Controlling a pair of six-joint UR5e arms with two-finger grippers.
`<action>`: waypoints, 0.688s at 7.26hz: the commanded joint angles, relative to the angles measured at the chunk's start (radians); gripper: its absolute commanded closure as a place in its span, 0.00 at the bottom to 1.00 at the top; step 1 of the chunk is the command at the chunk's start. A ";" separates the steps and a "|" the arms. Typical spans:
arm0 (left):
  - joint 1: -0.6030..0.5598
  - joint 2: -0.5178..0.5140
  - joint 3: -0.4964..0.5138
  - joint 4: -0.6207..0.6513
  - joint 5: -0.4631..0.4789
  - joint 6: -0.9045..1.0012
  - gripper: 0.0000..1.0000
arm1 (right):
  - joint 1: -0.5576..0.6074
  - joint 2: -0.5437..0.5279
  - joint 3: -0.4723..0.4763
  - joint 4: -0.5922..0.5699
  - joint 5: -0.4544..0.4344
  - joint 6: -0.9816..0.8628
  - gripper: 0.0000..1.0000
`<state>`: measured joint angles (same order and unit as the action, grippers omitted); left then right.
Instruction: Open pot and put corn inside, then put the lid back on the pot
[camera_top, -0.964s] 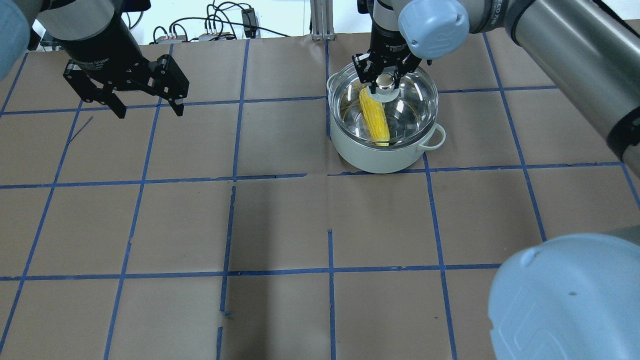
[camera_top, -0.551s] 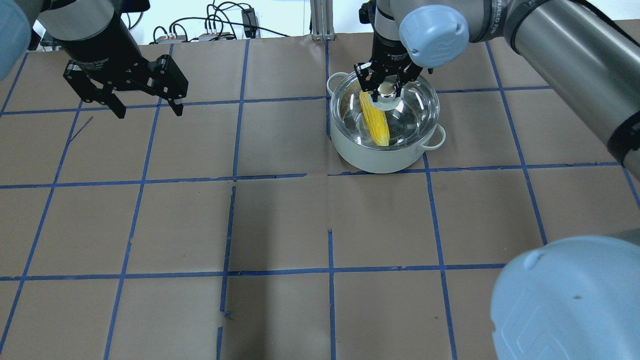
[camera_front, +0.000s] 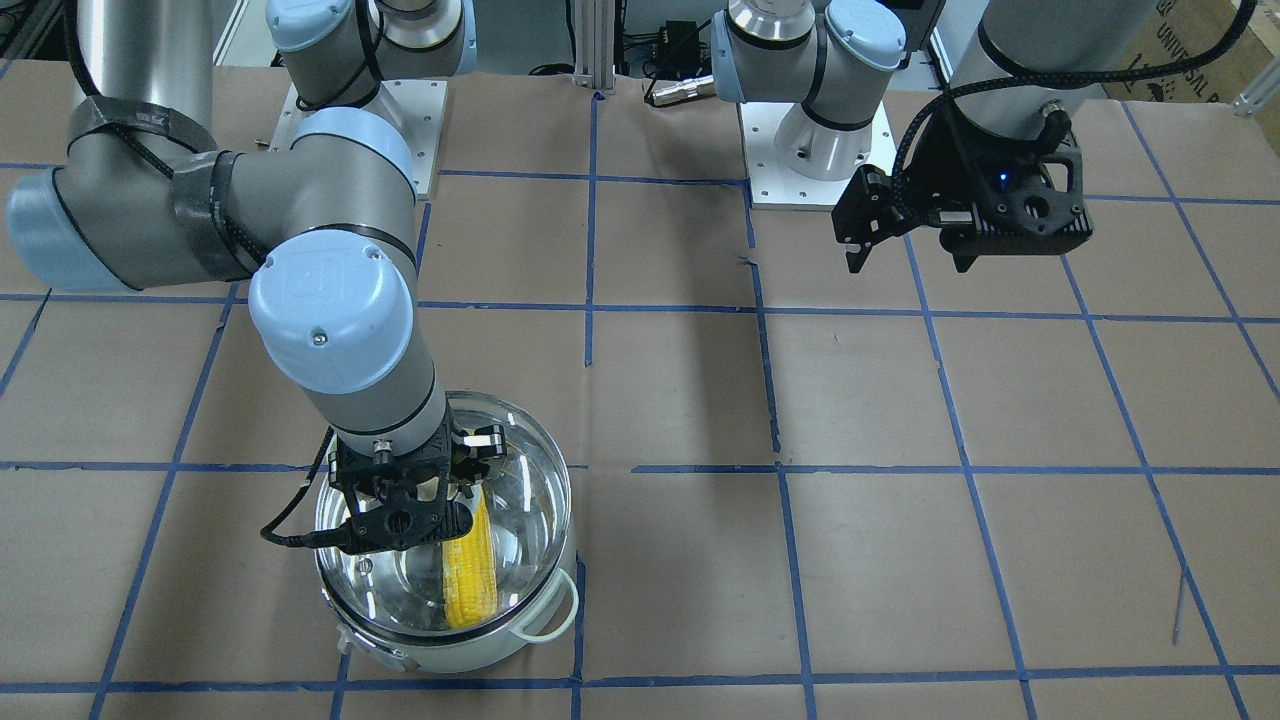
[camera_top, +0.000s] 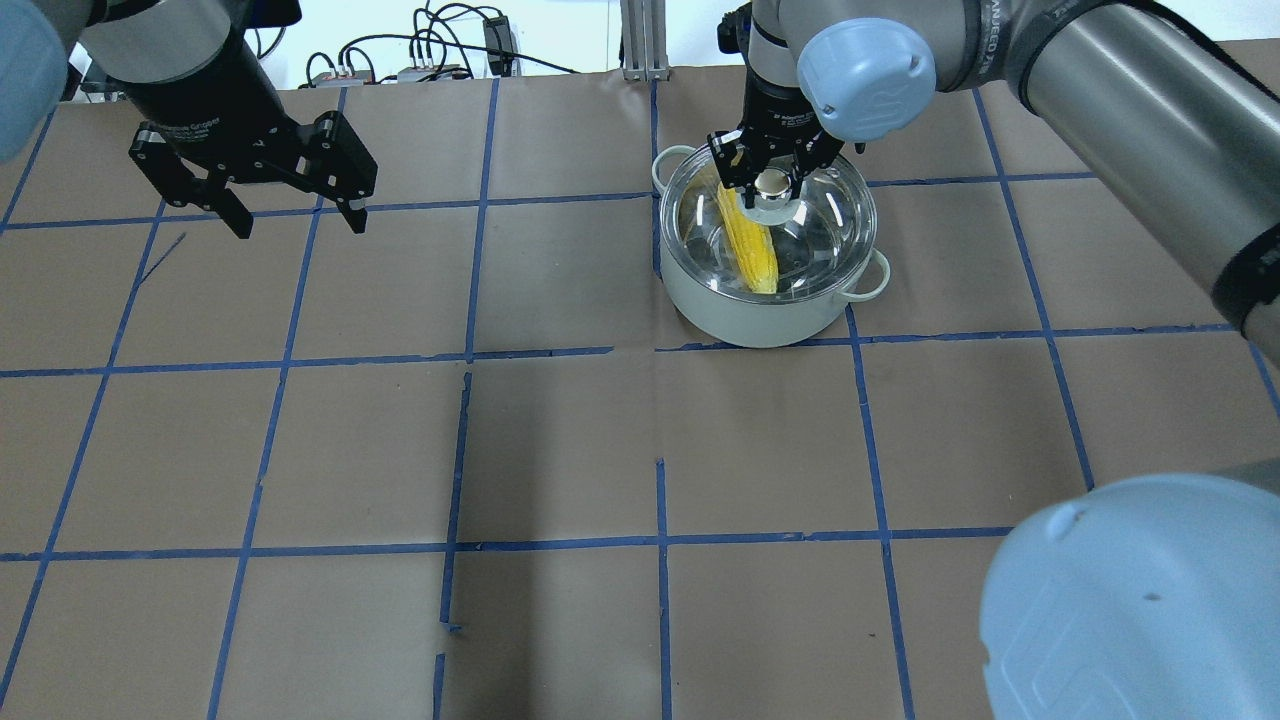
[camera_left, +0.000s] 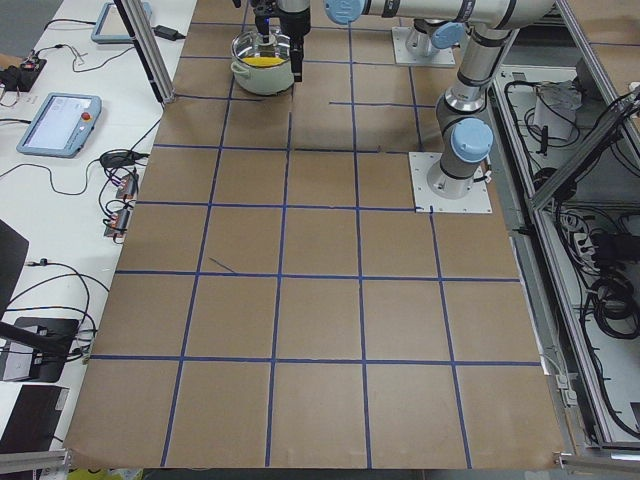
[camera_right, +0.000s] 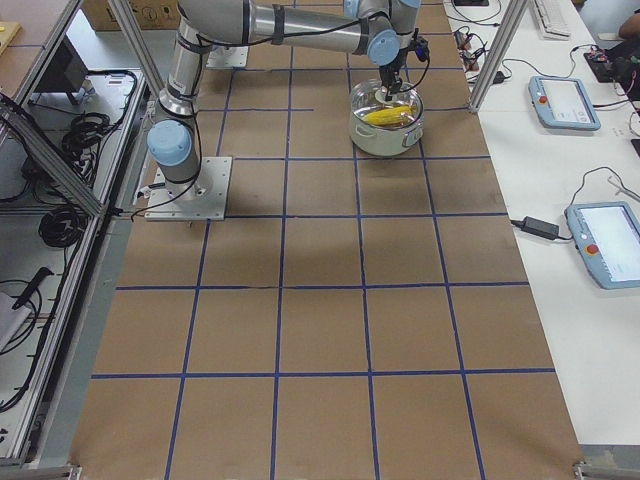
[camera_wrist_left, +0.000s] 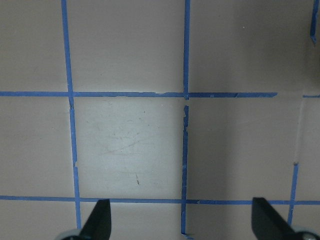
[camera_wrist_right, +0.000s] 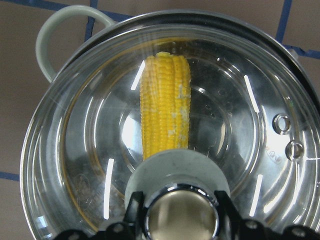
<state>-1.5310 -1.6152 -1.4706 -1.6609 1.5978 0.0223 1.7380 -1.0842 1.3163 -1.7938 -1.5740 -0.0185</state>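
Observation:
The mint-white pot (camera_top: 760, 305) stands at the far side of the table, just right of the middle, with the yellow corn (camera_top: 750, 240) lying inside it. The clear glass lid (camera_top: 825, 215) lies level over the pot's rim. My right gripper (camera_top: 771, 182) is shut on the lid's knob (camera_wrist_right: 182, 217) from above. In the right wrist view the corn (camera_wrist_right: 165, 100) shows through the lid (camera_wrist_right: 260, 125), with a pot handle (camera_wrist_right: 55, 35) at the top left. My left gripper (camera_top: 295, 215) hangs open and empty over the left of the table; its wrist view shows its gripper (camera_wrist_left: 182, 222) over bare paper.
Brown paper with a blue tape grid (camera_top: 660, 450) covers the table. Cables and boxes (camera_top: 430, 60) lie beyond the far edge. The arm bases (camera_front: 820, 140) stand at the robot's side. The pot also shows in the side views (camera_left: 262, 78) (camera_right: 385, 132).
My right gripper has come down a little with the lid, which now sits centred over the pot's rim. The left arm has not moved.

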 joint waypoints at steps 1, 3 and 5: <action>0.000 0.001 -0.004 0.001 0.001 0.001 0.00 | 0.002 -0.002 -0.005 -0.028 -0.003 0.002 0.48; 0.000 0.001 -0.004 0.001 0.001 0.001 0.00 | -0.003 0.000 -0.008 -0.033 -0.005 0.000 0.48; 0.000 0.001 -0.005 0.001 0.001 0.001 0.00 | -0.003 0.000 -0.006 -0.039 -0.015 -0.001 0.48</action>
<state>-1.5312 -1.6138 -1.4750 -1.6598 1.5984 0.0230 1.7355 -1.0849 1.3091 -1.8303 -1.5836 -0.0186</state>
